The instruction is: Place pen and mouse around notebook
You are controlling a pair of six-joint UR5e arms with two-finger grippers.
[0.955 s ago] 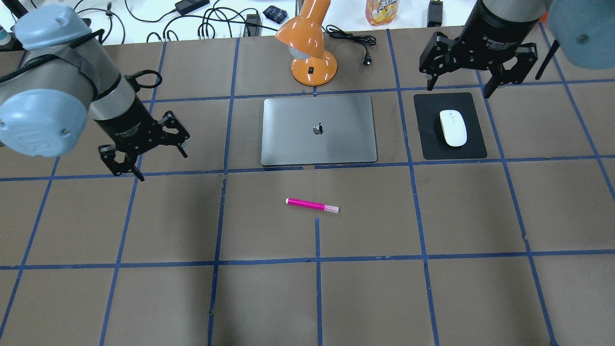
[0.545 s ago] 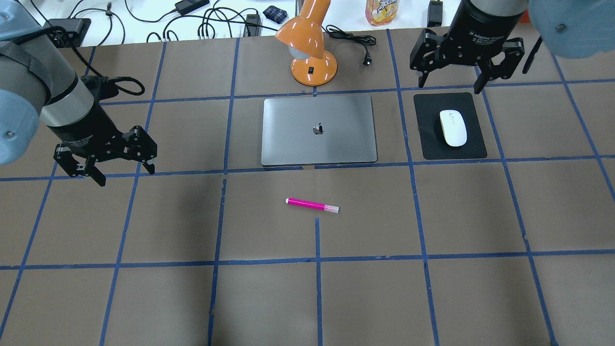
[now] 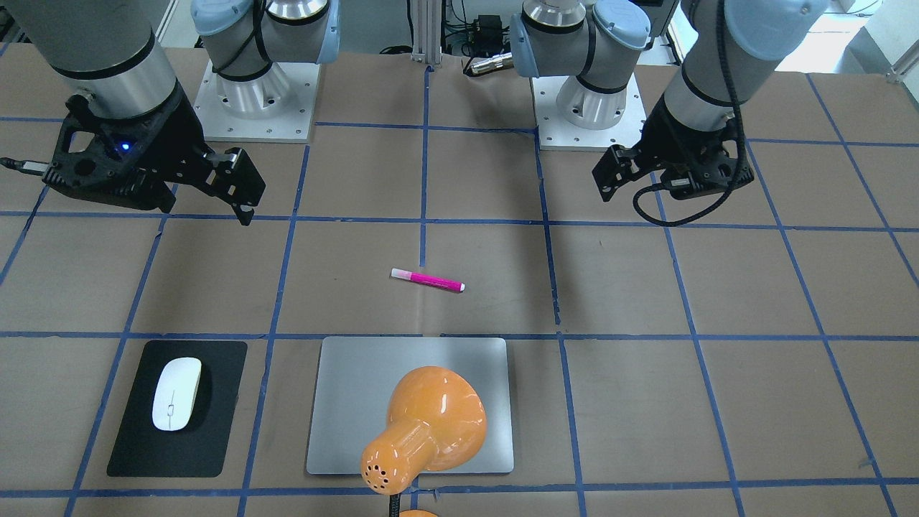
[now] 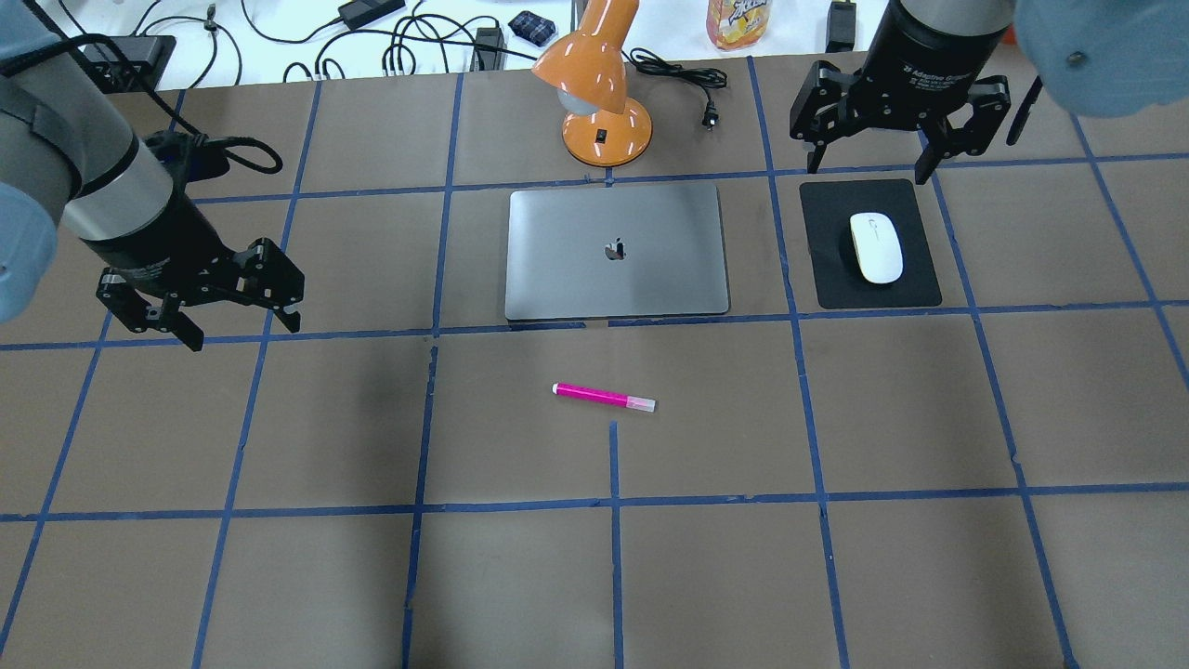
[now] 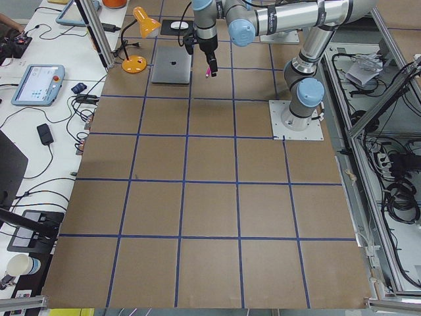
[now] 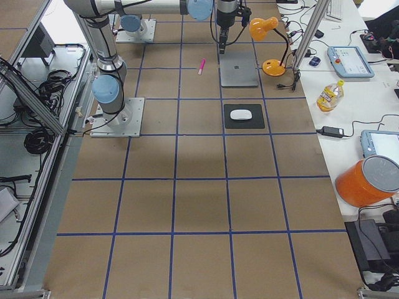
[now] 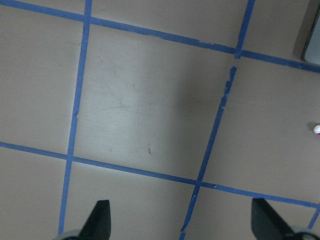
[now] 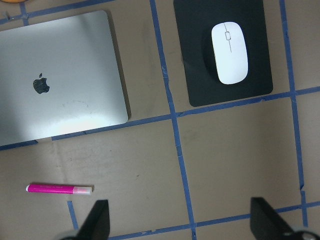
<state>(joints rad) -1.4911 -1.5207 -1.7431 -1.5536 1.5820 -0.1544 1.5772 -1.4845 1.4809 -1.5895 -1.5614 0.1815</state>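
Observation:
The magenta pen [image 4: 604, 397] lies flat on the table, just in front of the silver notebook [image 4: 616, 251]; both also show in the right wrist view, pen [image 8: 59, 189] and notebook [image 8: 60, 75]. To the notebook's right, the white mouse [image 4: 876, 247] rests on a black mat [image 4: 836, 279]. My right gripper [image 4: 868, 172] hangs open and empty, high above the table by the mat's near edge. My left gripper [image 4: 243, 333] is open and empty, well left of the notebook. The left wrist view catches only the pen's white tip [image 7: 317, 129].
An orange desk lamp [image 4: 604, 93] stands just behind the notebook, its plug and cord [image 4: 692, 79] to the right. Cables and a bottle [image 4: 737, 20] sit on the white bench past the table's far edge. Blue tape lines grid the brown tabletop.
My left gripper has swung left, away from the notebook, and turned. My right gripper has shifted slightly left and toward the far edge. Pen, mouse and notebook have not moved.

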